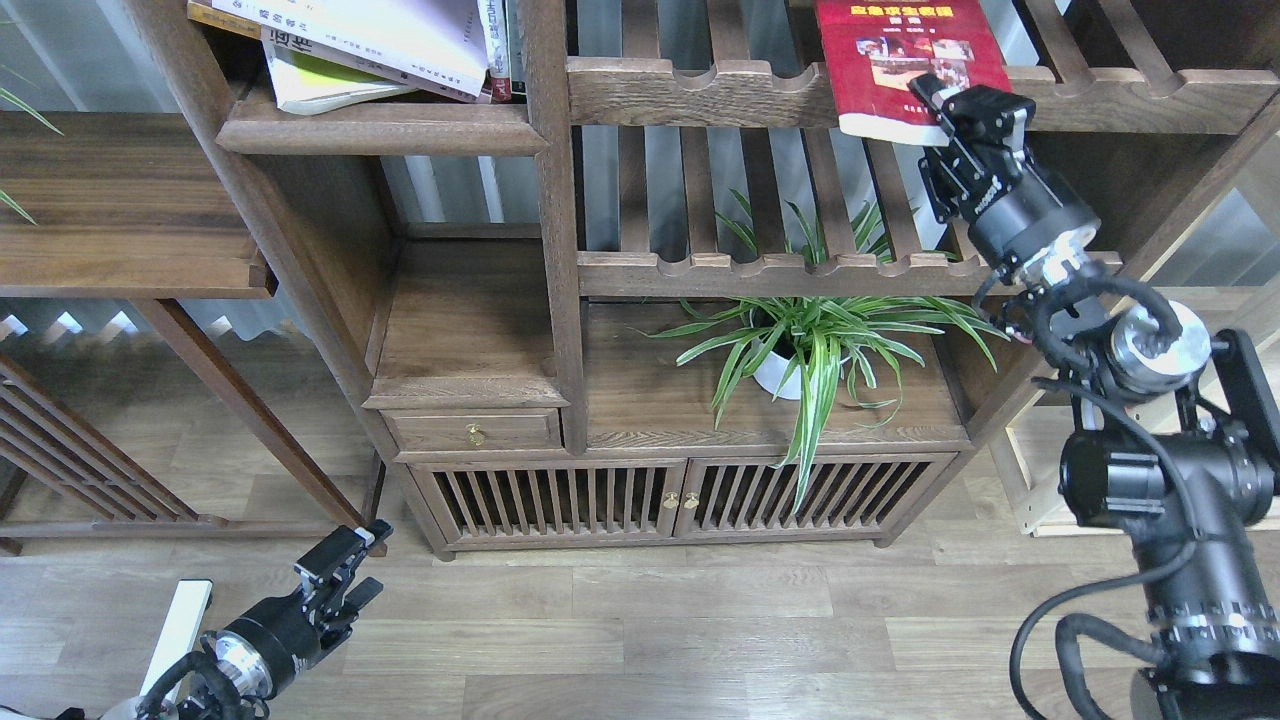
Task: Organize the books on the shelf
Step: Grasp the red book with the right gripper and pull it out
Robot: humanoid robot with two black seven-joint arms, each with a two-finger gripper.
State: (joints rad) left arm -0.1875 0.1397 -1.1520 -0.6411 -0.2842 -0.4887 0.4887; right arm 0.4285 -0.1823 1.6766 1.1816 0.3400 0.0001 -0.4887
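The red book (900,60) with small photos lies tilted over the notched front rail of the upper slatted rack, its near edge sticking out past the rail. My right gripper (948,108) is shut on its lower right corner. Top left, on the shelf (380,130), a solid brown board with a moulded edge, the pale lavender-white book (400,40) lies slanted on the yellow-green book (320,85). Low over the floor at bottom left, my left gripper (348,572) is open and holds nothing.
A spider plant in a white pot (790,360) stands on the lower ledge, under a second slatted rack (760,265). A brass-knobbed drawer (475,432) sits below the narrow bay. A dark side table (120,200) is at left. A white bar (175,630) lies by my left arm.
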